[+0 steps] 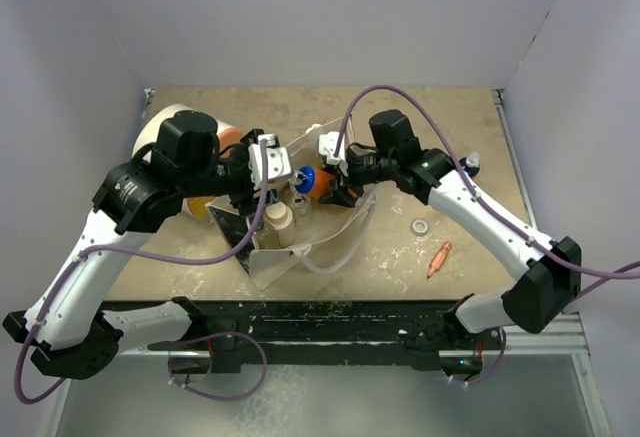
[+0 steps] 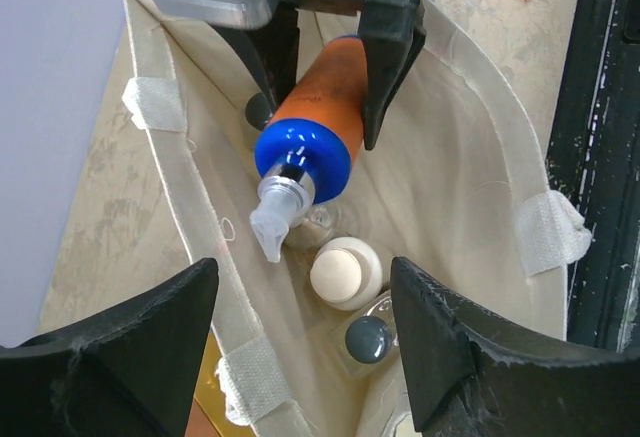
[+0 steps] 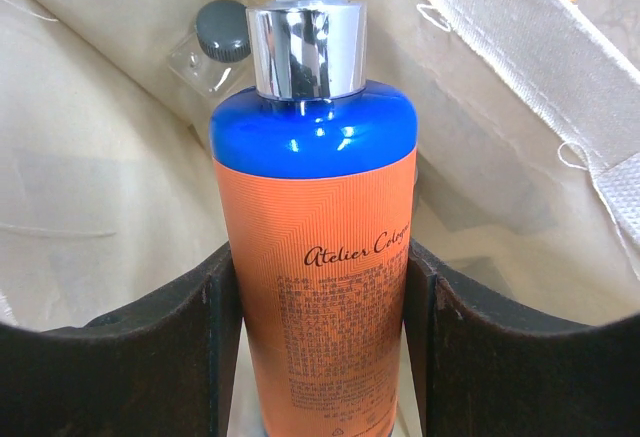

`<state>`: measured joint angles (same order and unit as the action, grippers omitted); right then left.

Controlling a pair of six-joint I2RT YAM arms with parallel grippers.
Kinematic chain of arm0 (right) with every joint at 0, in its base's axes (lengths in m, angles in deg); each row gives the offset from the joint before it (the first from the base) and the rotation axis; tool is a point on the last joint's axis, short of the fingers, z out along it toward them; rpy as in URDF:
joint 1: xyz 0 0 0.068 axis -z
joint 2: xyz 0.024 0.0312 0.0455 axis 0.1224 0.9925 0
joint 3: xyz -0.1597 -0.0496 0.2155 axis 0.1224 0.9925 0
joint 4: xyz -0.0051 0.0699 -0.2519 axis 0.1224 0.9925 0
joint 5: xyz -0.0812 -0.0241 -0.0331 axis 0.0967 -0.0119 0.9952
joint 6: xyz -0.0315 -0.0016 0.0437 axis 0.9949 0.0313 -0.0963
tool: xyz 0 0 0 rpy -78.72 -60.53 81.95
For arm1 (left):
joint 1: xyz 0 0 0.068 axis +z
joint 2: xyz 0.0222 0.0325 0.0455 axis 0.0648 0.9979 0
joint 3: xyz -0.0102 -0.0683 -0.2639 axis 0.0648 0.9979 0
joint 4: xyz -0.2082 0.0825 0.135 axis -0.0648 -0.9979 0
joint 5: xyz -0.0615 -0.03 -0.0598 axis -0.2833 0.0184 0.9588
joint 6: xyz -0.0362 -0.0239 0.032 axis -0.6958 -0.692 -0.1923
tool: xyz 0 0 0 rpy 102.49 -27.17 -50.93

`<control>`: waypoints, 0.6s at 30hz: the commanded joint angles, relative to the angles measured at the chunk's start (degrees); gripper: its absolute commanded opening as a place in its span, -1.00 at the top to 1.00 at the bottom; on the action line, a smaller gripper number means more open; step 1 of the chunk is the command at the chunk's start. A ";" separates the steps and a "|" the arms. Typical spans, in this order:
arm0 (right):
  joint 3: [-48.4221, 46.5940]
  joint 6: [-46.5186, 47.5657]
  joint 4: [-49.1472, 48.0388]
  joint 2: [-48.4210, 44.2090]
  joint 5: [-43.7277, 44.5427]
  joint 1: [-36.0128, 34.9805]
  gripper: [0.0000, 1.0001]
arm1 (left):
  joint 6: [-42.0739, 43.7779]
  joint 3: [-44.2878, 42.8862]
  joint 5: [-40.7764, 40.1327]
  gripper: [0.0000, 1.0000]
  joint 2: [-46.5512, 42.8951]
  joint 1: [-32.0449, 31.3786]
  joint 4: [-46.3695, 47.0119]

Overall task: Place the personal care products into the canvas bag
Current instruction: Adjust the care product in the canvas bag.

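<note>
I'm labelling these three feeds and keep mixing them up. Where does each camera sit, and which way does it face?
Top external: above and behind the arms, looking down at the table and canvas bag; both arms show.
Left wrist: on the left arm, looking down into the bag; the open left gripper frames the bottom.
Right wrist: on the right arm, looking along the orange bottle into the bag; the right gripper clamps it.
Shared: both wrist views show that bottle and the bag's inside.

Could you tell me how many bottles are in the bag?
4: orange bottle in the right gripper; cream-capped bottle below; grey-capped bottle beside it; dark-capped bottle behind a finger. Others possibly hidden.
</note>
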<state>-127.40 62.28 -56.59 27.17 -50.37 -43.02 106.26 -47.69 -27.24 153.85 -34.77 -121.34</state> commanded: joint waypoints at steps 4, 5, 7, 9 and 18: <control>0.90 -0.28 -8.81 -6.18 -4.82 -0.06 1.00 | -0.32 2.26 6.17 -0.44 -1.05 1.27 1.13; 1.12 -0.18 -9.01 -6.47 -5.09 -0.05 1.00 | -0.37 2.35 6.35 -0.44 -0.91 1.34 1.50; 1.41 -0.11 -9.12 -7.01 -5.41 -0.27 1.00 | -0.57 2.36 7.02 -0.44 -0.59 1.46 2.54; 1.60 -0.08 -9.26 -7.38 -5.52 -0.76 1.00 | -0.96 2.45 7.55 -0.44 -0.25 1.48 3.50; 2.11 -0.35 -10.25 -8.17 -5.06 -2.69 1.00 | -2.27 1.79 11.03 -0.26 1.61 1.52 5.49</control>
<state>-124.75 62.32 -60.04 22.01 -53.02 -44.90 105.13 -45.04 -19.35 155.16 -33.54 -119.09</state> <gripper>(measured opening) 0.594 0.670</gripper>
